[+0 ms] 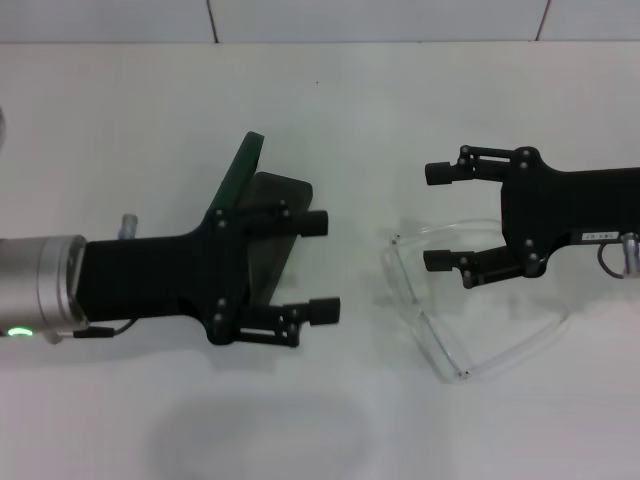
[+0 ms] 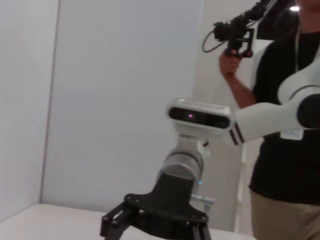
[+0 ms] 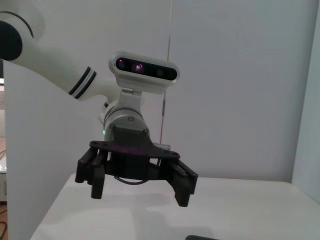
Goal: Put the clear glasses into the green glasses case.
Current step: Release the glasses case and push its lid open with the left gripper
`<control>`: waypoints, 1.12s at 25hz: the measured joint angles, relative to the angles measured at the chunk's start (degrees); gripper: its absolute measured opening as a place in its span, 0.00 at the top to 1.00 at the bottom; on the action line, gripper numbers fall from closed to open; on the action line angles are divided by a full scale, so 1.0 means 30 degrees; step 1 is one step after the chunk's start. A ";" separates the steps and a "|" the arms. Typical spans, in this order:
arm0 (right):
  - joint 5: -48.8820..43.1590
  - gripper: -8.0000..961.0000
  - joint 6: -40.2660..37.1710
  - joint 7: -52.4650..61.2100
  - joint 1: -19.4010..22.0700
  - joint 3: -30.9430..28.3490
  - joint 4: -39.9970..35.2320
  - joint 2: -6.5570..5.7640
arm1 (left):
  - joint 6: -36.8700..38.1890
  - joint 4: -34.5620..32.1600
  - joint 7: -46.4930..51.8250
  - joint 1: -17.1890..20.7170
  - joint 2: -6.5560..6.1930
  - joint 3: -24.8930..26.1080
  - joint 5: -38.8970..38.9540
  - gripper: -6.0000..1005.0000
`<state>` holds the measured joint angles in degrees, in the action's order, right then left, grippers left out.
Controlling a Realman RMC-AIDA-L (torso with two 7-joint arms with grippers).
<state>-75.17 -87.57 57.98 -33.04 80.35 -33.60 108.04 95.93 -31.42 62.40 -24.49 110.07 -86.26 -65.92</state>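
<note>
- Two grippers hang over the white table (image 1: 120,120), facing each other, and neither has hold of anything. I judge this to be the approach step, with the pick not yet made.
- From the head view, the right gripper (image 1: 438,216) has its fingers spread wide. Its lower fingertip sits over the clear glasses (image 1: 450,320), just inside their upper edge. I cannot tell whether it touches them.
- Those glasses lie flat on the table on the robot's right side, arms unfolded and splayed, well apart from the case.
- The green glasses case (image 1: 262,205) stands open left of centre, lid tilted up and dark lining showing. Much of it is hidden under the left arm.
- The left gripper (image 1: 322,266) hovers just above the case, fingers wide apart and empty.
- My guess at the next move: the left gripper must come down and close on the case lid. The glasses' clear, slippery plastic calls for a gentle, centred pinch at the bridge or lens edge. The left gripper would need to steady the case.
- Writing: a small white label (image 1: 597,237) sits on the right gripper's body, its print too small to read. No lettering on the lid is visible from here.
- In the left wrist view a person (image 2: 285,150) stands behind, holding a camera rig.
</note>
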 joint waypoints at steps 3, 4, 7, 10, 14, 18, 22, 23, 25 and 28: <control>-0.0060 0.08 0.0153 0.0008 0.0000 -0.0005 -0.0120 0.0091 | -0.0128 0.0124 0.0185 0.0000 0.0024 0.0561 -0.0010 0.14; -0.0071 0.08 0.0176 0.0008 0.0002 -0.0006 -0.0134 0.0112 | -0.0138 0.0143 0.0312 0.0015 0.0036 0.0769 -0.0018 0.14; -0.0080 0.08 0.0208 0.0007 0.0038 -0.0006 -0.0139 0.0139 | -0.0138 0.0126 0.0714 0.0074 0.0068 0.1240 -0.0030 0.15; -0.0081 0.08 0.0216 0.0007 0.0055 -0.0007 -0.0141 0.0141 | -0.0138 0.0087 0.0804 0.0101 0.0089 0.1331 -0.0032 0.16; -0.0081 0.08 0.0217 -0.0026 0.0078 -0.0007 -0.0142 0.0139 | -0.0564 0.0057 0.1265 0.0108 0.0095 0.1541 -0.0152 0.17; -0.0157 0.08 0.0242 -0.0131 0.0201 -0.0007 -0.0147 0.0136 | -0.2298 -0.0917 0.3281 0.0127 0.0089 0.3558 -0.2476 0.18; -0.0653 0.08 0.0290 -0.0151 0.0219 -0.0007 -0.0311 0.0226 | -0.4046 -0.3998 0.7282 0.0430 0.0501 0.6422 -0.6765 0.19; -0.0808 0.08 0.0315 -0.0154 0.0233 -0.0007 -0.0397 0.0271 | -0.4599 -0.5062 0.8542 0.0505 0.0726 0.7079 -0.8150 0.19; -0.1155 0.08 0.0358 -0.0157 0.0246 -0.0053 -0.0584 0.0369 | -0.5598 -0.6823 1.0823 0.0555 0.1251 0.8127 -1.0931 0.20; -0.1682 0.08 0.0496 -0.0161 0.0256 -0.0144 -0.0921 0.0564 | -0.6132 -0.8519 1.3460 0.0382 0.2057 0.9199 -1.4351 0.21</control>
<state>-80.21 -86.08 57.49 -32.27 79.91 -36.36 109.74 77.54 -56.98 102.78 -23.34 116.24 -58.67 -108.97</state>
